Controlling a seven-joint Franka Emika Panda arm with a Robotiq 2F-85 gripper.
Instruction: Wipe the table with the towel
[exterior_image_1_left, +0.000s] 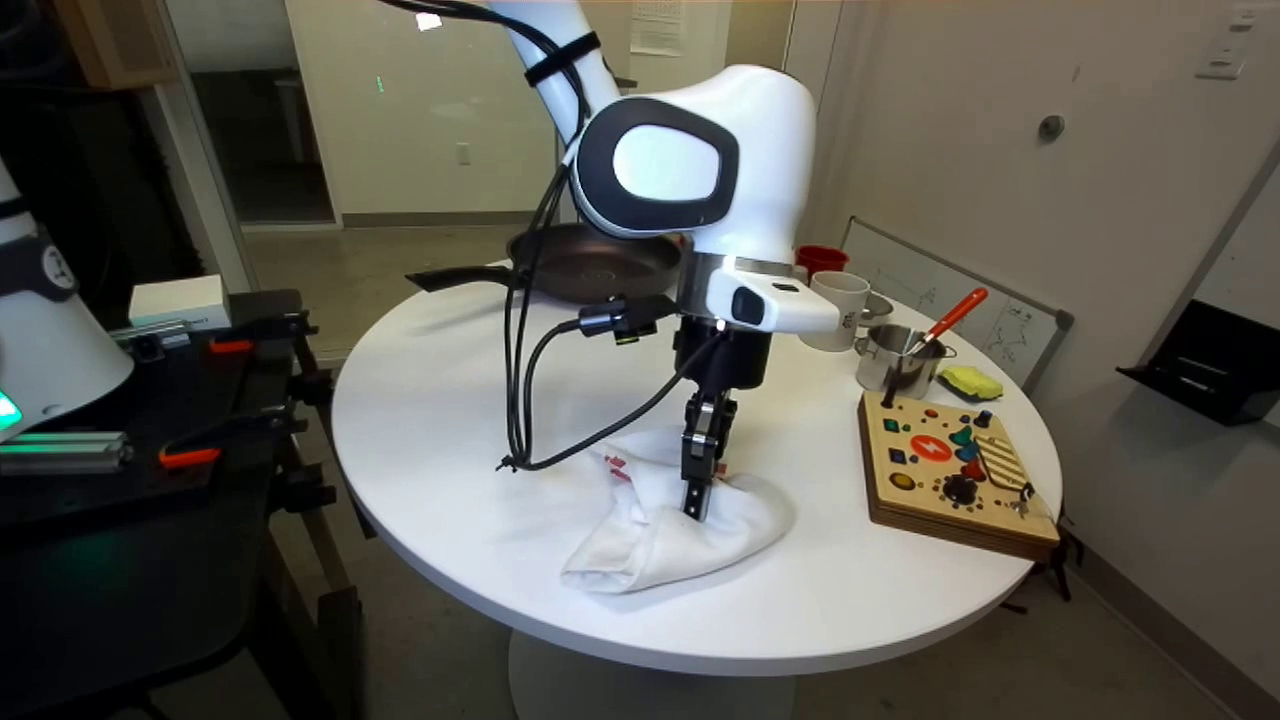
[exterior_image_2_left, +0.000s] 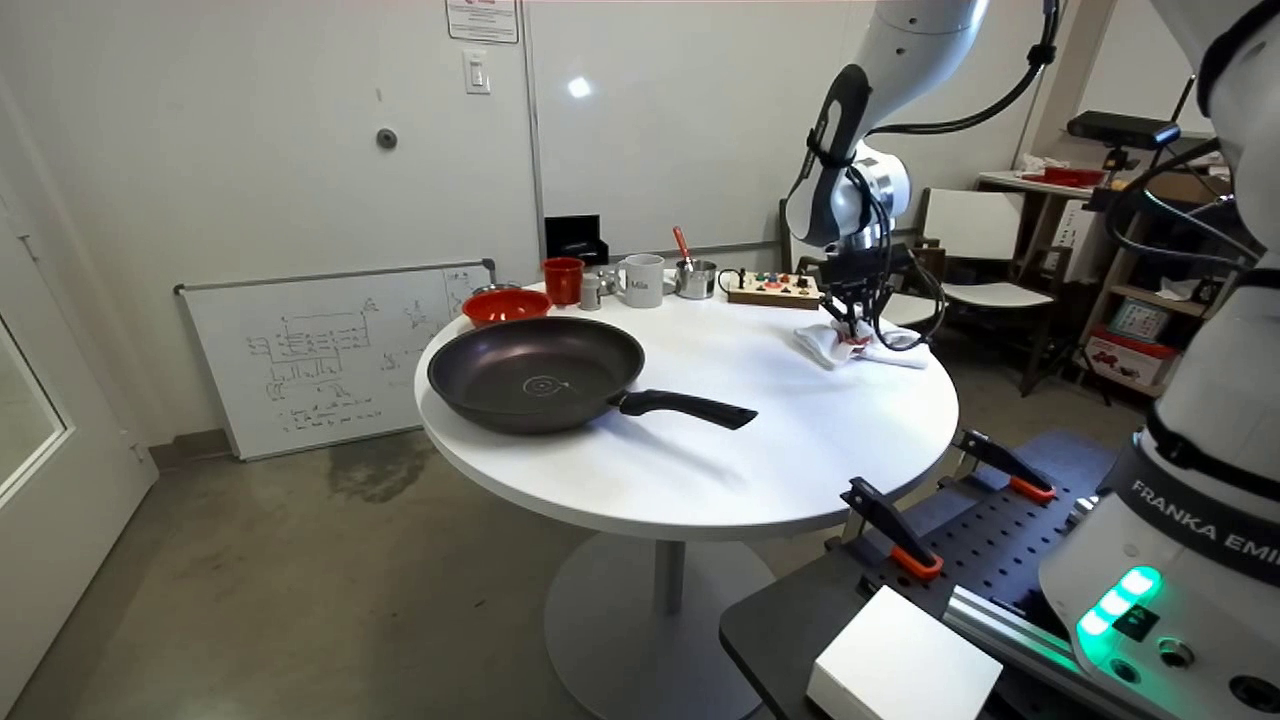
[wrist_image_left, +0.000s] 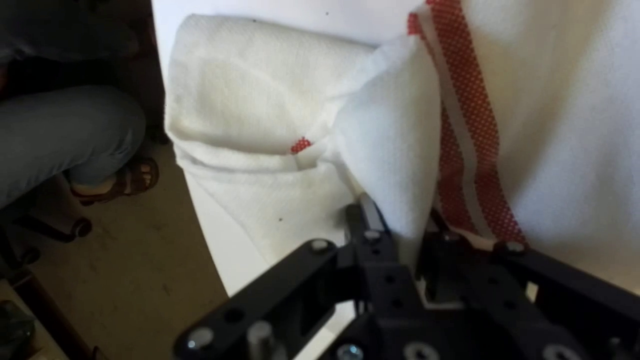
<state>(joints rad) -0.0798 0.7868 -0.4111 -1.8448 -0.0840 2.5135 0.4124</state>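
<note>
The white towel with red stripes lies crumpled on the round white table (exterior_image_1_left: 440, 430) in both exterior views (exterior_image_1_left: 650, 550) (exterior_image_2_left: 905, 352). In the wrist view the towel (wrist_image_left: 250, 90) spreads to both sides of the jaws, with a red double stripe on the right. My gripper points down into the towel in both exterior views (exterior_image_1_left: 696, 505) (exterior_image_2_left: 850, 328). In the wrist view the gripper (wrist_image_left: 401, 212) is shut on a raised fold of the towel. The fingertips are partly hidden by the cloth. The rest of the towel rests on the table near its edge.
A dark frying pan (exterior_image_2_left: 540, 375) with a black handle stands on the table. A red bowl (exterior_image_2_left: 506, 305), a red cup (exterior_image_2_left: 563, 282), a white mug (exterior_image_2_left: 641, 282), a metal pot (exterior_image_2_left: 696, 280), a yellow-green sponge (exterior_image_1_left: 970, 382) and a wooden button board (exterior_image_1_left: 950, 470) stand along the rim.
</note>
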